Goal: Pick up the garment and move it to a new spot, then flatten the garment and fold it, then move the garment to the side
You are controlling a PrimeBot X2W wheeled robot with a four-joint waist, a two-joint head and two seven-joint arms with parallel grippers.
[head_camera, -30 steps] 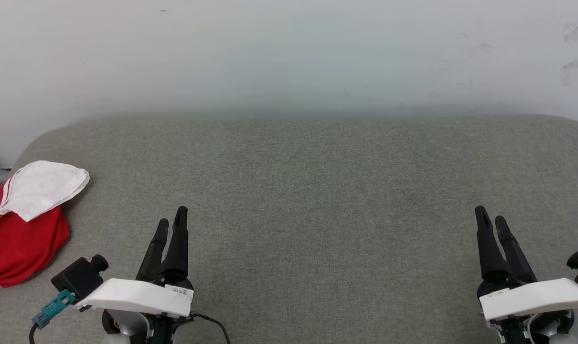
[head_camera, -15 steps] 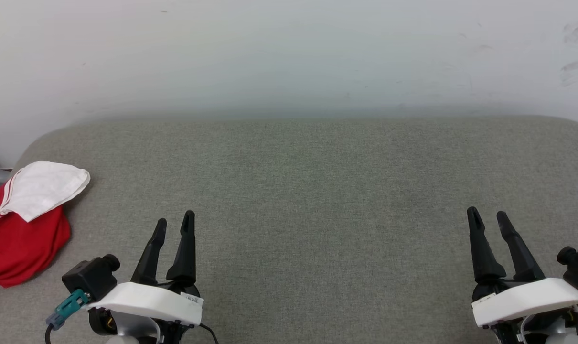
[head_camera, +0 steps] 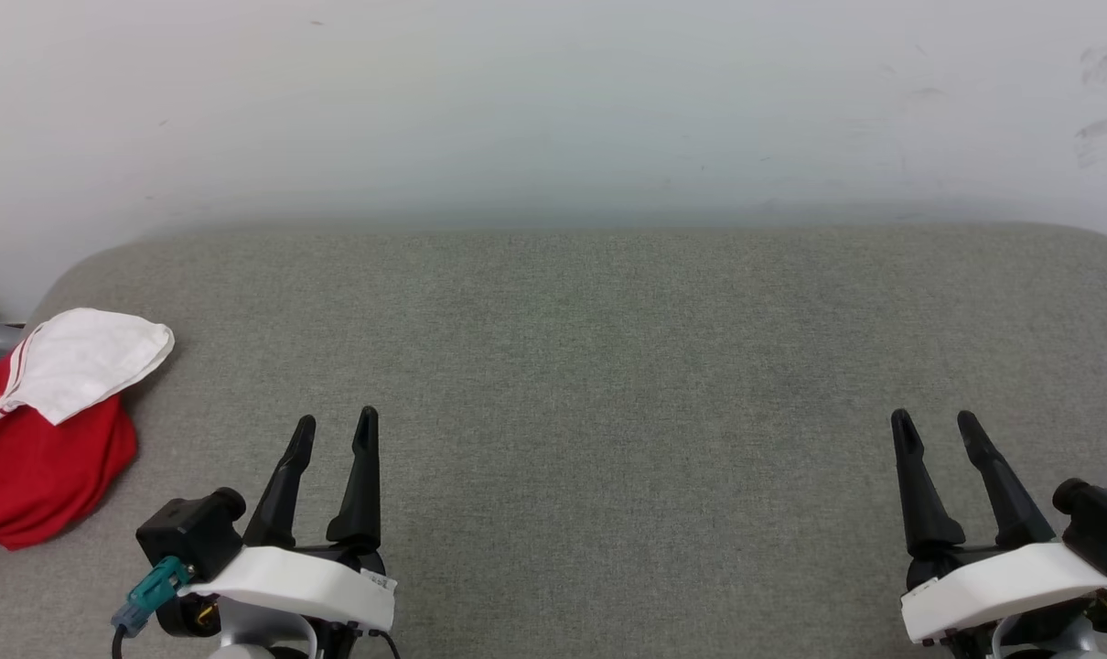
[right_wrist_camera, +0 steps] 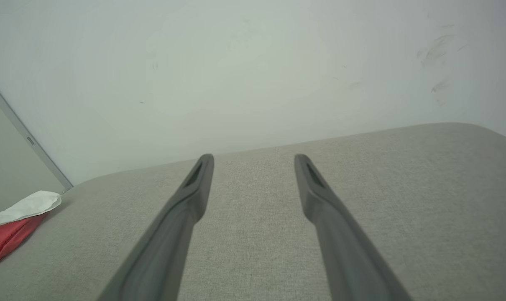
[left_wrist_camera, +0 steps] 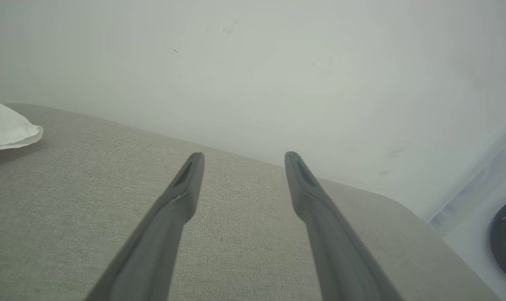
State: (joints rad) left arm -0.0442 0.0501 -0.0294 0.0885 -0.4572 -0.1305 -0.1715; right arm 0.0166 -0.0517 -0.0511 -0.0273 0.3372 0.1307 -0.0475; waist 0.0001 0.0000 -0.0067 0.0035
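My left tool (head_camera: 336, 428) wide, well above grey surface (head_camera: 608, 366). My right tool (head_camera: 934, 425) wide too. Red-and-white shirt (head_camera: 41, 439) crumpled at surface's left edge, well apart from both.

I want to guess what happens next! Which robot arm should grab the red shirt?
Probably the left. The red jersey lies bunched at the left edge of the grey cushion, and the open left gripper sits much nearer to it. The right gripper, also open, is far across on the other side.

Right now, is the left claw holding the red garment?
No, the left claw is open and empty, apart from the garment lying crumpled at the grey surface's left edge.
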